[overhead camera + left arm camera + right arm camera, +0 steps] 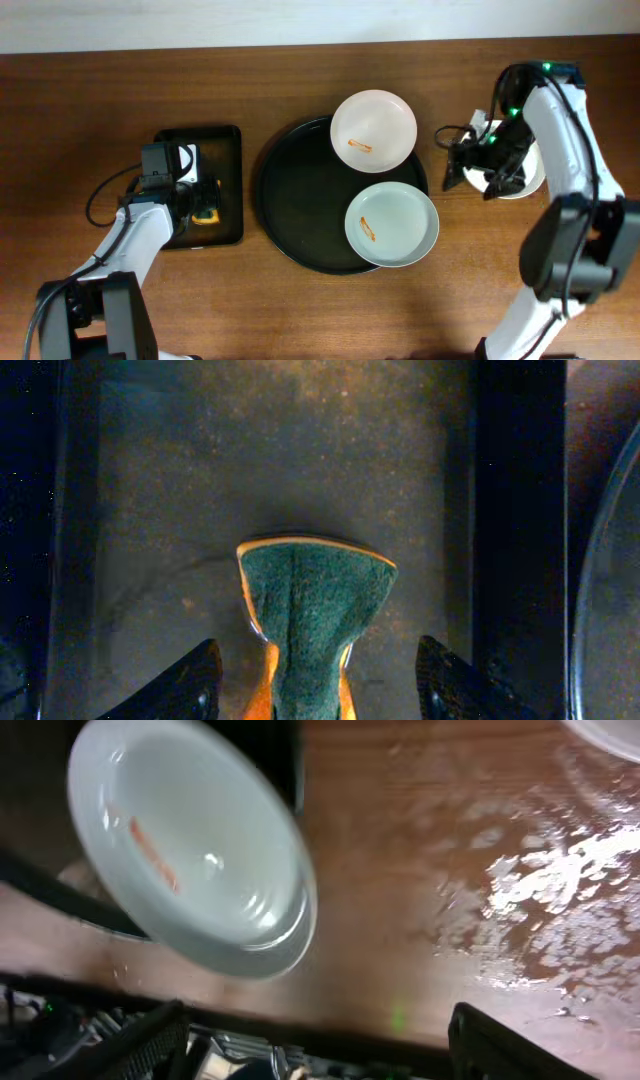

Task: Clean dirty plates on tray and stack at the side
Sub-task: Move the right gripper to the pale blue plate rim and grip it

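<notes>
Hazard: straddling green-orange scouring sponge [310, 610] with left gripper [318, 650] released, right gripper [318, 1012] gaping empty; risking nudging and tipping pale grey-green round plate [392, 224] overhanging lower-right rim of large round black tray [290, 190].

The table [300, 310] is reddish-brown wood with a fine grain. The round tray [300, 200] is plain black. The white plate [373, 125] and the grey-green plate [395, 222], which is pale, each carry a short orange smear. The third plate [522, 188] is white. The rectangular tray [225, 150] is black with dull brownish scuffs. The sponge [315, 610] is dark green with an orange edge.
</notes>
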